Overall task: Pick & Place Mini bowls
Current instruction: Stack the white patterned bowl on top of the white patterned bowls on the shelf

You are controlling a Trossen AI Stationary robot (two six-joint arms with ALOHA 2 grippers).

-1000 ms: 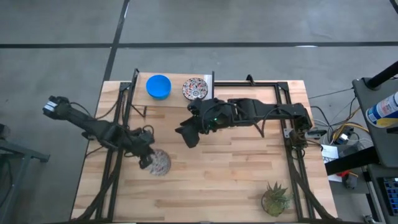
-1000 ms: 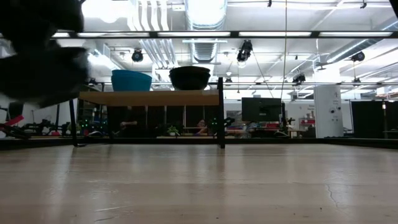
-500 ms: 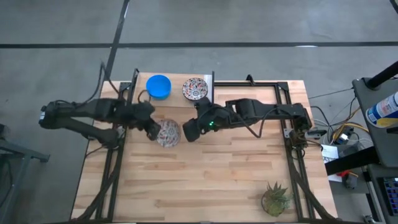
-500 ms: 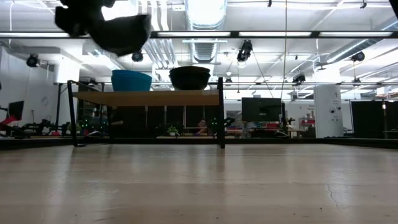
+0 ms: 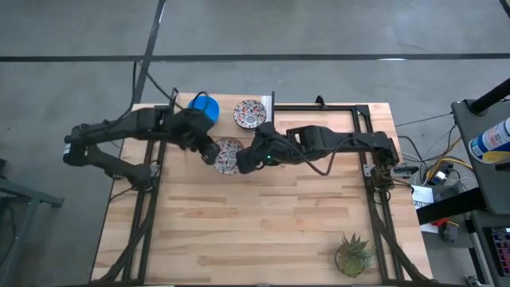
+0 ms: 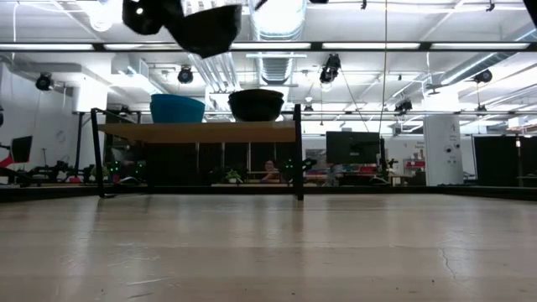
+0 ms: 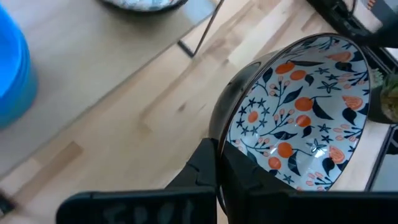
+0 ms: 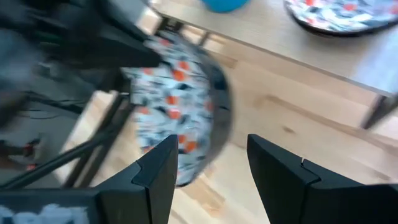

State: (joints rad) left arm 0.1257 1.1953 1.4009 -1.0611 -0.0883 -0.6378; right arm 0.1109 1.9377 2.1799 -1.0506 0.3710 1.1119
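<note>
**Left gripper carries patterned bowl, right gripper waits spread beside it**

Left gripper (image 5: 209,149) is clamped on the rim of a patterned mini bowl (image 5: 228,155), fingers pressed together over the rim in the left wrist view (image 7: 214,177). That bowl (image 7: 298,112) is held in the air above the bench (image 5: 263,231), around 11 o'clock from bench centre; in the low view it hangs high, above shelf level (image 6: 208,25). Inside is white with orange fruit and dark blue leaves.

Right gripper (image 5: 245,162) sits just at 3 o'clock of the held bowl, fingers apart (image 8: 155,171) and nothing between them; the bowl (image 8: 177,106) lies just ahead of them, contact unclear.

A small raised shelf (image 5: 267,104) at the bench's 12 o'clock edge carries a blue mini bowl (image 5: 204,109) and a second patterned mini bowl (image 5: 250,113), side by side, apart. Only these three bowls show.

A potted plant (image 5: 353,253) stands near the 5 o'clock corner, well apart.
</note>
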